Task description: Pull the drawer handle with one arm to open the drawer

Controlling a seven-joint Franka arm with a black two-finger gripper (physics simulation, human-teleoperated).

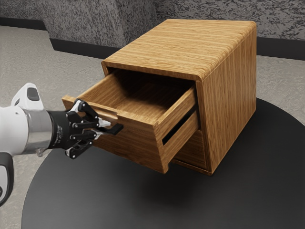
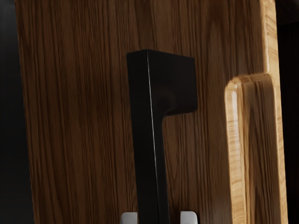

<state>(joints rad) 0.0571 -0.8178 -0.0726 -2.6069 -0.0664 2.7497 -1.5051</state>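
Drawer [image 1: 143, 138] is seen standing well out of the wooden cabinet [image 1: 228, 95], with its bare wooden interior exposed from above. The cabinet is set on a round black table [image 1: 190, 200], and the drawer front is directed toward the exterior view's left. A black bar handle [image 1: 115, 128] is mounted on the drawer front.

The arm [image 1: 19, 131] is brought in from the exterior view's left, held roughly level. The gripper [image 1: 107, 129] is positioned at the handle, and its fingers are placed on two sides of the bar, not closed on it.

In the wrist view, the handle [image 2: 149, 140] is shown close up against the wood grain of the drawer front [image 2: 74, 116]. Two pale fingertips [image 2: 128, 217] are seen flanking the bar, one on each side.
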